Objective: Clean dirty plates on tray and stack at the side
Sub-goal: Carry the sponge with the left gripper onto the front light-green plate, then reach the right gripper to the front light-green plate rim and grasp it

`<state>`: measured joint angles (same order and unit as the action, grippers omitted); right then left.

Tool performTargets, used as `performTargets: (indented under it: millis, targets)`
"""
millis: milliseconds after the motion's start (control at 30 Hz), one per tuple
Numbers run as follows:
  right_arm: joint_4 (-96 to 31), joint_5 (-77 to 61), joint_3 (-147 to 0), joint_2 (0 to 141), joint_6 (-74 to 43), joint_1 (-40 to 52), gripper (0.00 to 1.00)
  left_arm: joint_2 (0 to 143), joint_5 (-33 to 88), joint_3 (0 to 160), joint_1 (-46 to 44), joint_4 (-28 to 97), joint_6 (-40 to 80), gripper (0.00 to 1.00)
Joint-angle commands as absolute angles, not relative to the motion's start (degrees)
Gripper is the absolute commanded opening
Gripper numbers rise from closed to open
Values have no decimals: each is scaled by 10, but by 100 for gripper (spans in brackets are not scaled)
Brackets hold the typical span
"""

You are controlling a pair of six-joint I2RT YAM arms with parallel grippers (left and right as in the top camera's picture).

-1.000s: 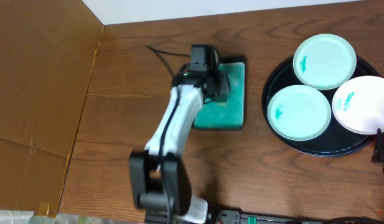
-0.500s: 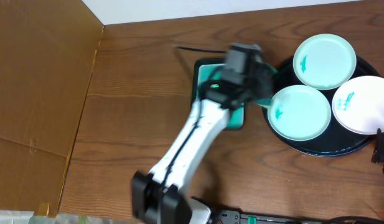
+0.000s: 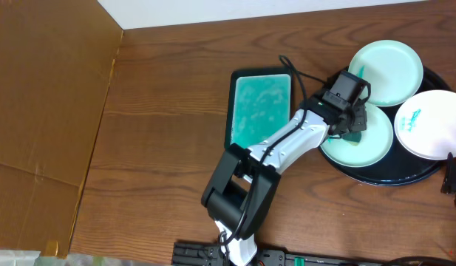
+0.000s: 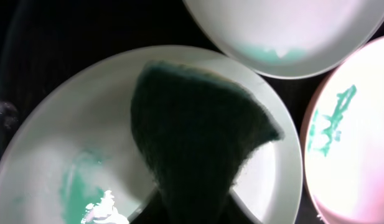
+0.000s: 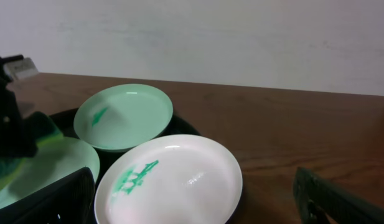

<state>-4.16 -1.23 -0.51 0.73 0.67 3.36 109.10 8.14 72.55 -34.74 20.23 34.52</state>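
The black round tray point(image 3: 327, 89) holds three plates. My left gripper point(image 3: 353, 127) is shut on a dark green sponge point(image 4: 198, 149) and holds it over the near mint-green plate point(image 3: 361, 151), whose teal smear point(image 4: 79, 186) shows in the left wrist view. A second mint-green plate point(image 3: 390, 70) sits behind it and also shows in the right wrist view point(image 5: 126, 118). The white plate point(image 3: 434, 125) with a teal smear lies at the right; it shows in the right wrist view point(image 5: 179, 186). My right gripper point(image 5: 195, 208) is open beside the white plate at the table's right edge.
The small rectangular teal-lined sponge tray point(image 3: 261, 107) lies left of the black tray. A brown cardboard panel point(image 3: 43, 111) covers the left of the table. A pale wall runs along the back.
My left arm has swung right from the sponge tray, carrying the sponge, and now sits over the near mint-green plate. The sponge tray is uncovered. The right arm has not moved.
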Motion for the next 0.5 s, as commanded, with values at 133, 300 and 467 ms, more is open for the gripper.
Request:
performTargets:
  millis: [133, 300, 467]
  targets:
    - [-43, -7, -3, 5, 11, 40, 99, 1085, 70, 723, -349, 189, 361, 44]
    - [-43, -7, -3, 5, 11, 40, 99, 1029, 70, 726, -330, 189, 361, 60]
    - [-42, -2, -3, 5, 12, 40, 99, 947, 70, 726, -298, 204, 356, 71]
